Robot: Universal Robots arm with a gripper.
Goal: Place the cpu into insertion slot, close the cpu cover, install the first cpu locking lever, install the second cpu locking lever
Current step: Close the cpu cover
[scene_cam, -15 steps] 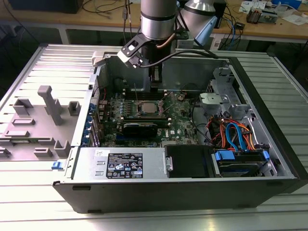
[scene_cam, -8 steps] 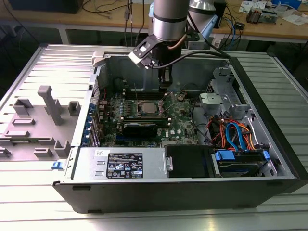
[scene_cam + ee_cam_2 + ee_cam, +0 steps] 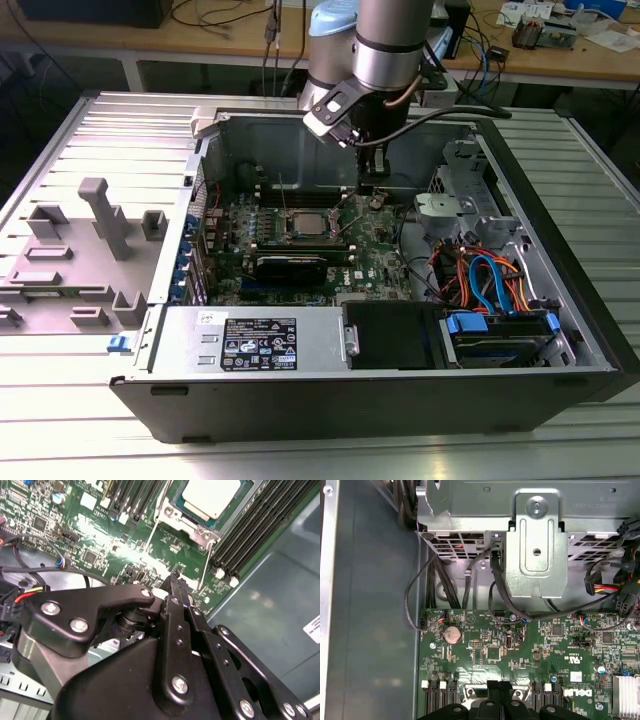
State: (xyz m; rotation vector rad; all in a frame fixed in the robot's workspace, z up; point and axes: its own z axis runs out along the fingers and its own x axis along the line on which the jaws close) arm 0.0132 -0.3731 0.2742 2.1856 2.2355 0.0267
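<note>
The cpu, silver-grey on top, lies in the insertion slot on the green motherboard. The silvery cpu cover lies down around it as a frame. Two thin wire locking levers stand slanted beside the socket, not latched. My gripper hangs inside the case just past the socket's corner, on the exterior view's right of it. Its black fingers are shut together with nothing between them. One lever's free end ends close to the fingertips; I cannot tell whether they touch.
Long black memory slots flank the socket. A black card lies in front of it. A metal drive bracket and cables crowd the exterior view's right. Grey fixtures stand outside the case on the exterior view's left.
</note>
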